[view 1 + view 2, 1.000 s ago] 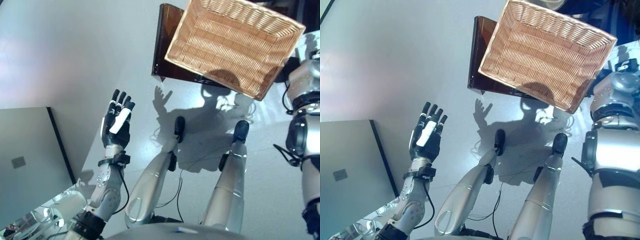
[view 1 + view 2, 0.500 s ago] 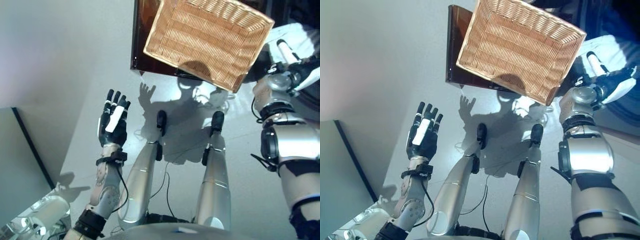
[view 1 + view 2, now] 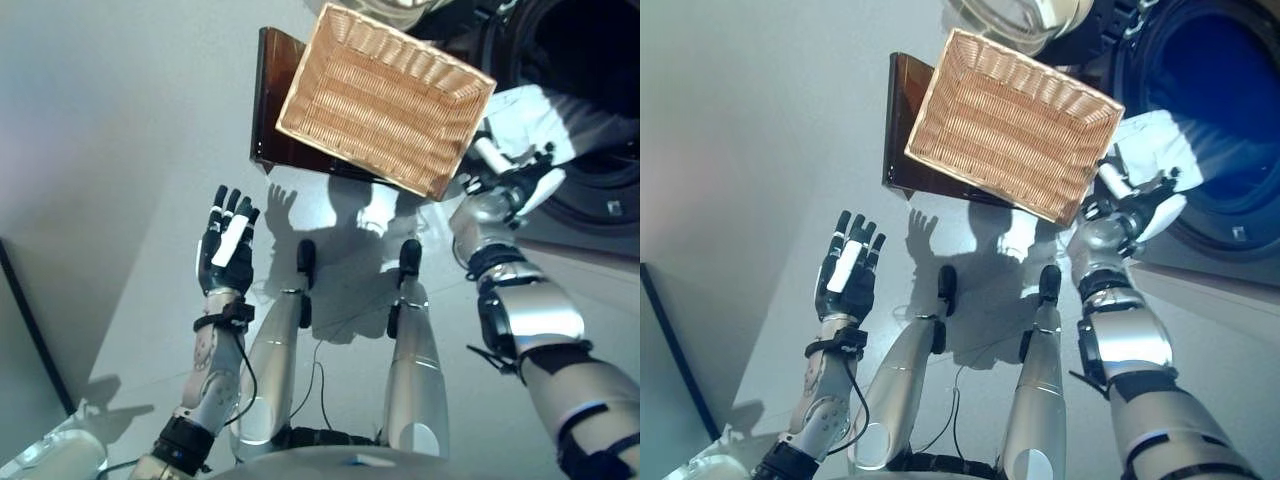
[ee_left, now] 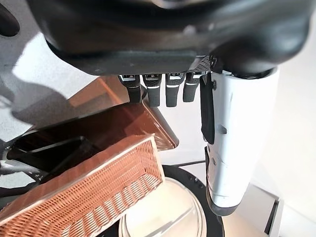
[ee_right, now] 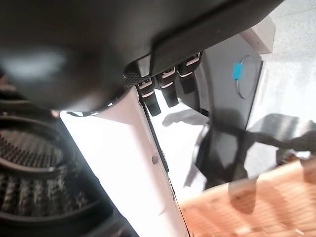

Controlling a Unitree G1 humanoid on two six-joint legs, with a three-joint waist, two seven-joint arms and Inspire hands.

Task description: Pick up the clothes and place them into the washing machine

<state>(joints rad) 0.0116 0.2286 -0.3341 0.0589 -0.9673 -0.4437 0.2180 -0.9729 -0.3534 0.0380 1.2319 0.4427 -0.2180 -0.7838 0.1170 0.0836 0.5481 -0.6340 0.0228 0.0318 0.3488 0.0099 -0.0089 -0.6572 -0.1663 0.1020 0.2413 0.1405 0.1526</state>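
Left hand (image 3: pixel 227 252): raised over the pale floor (image 3: pixel 120 180), palm turned up, fingers straight and spread; nothing is held. In its wrist view the straight fingers (image 4: pixel 155 91) and the white-covered thumb are seen with nothing between them.

Right hand (image 3: pixel 1140 205): reached out to the right of the basket, at the mouth of the washing machine; its fingers and white-covered thumb are extended, not curled. A pale cloth is seen just beyond it, but whether the cloth is touched or held cannot be told.

Clothes (image 3: pixel 545 110): a pale garment is seen lying at the lower edge of the washing machine opening, partly draped over the rim.

Washing machine (image 3: pixel 1230 215): dark round opening at the upper right, its drum dark inside.

Basket (image 3: pixel 385 100): woven wicker, rectangular, seen with nothing in it, resting on a dark brown stand (image 3: pixel 275 105).

Glass door (image 3: pixel 1015 15): glimpsed above the basket.
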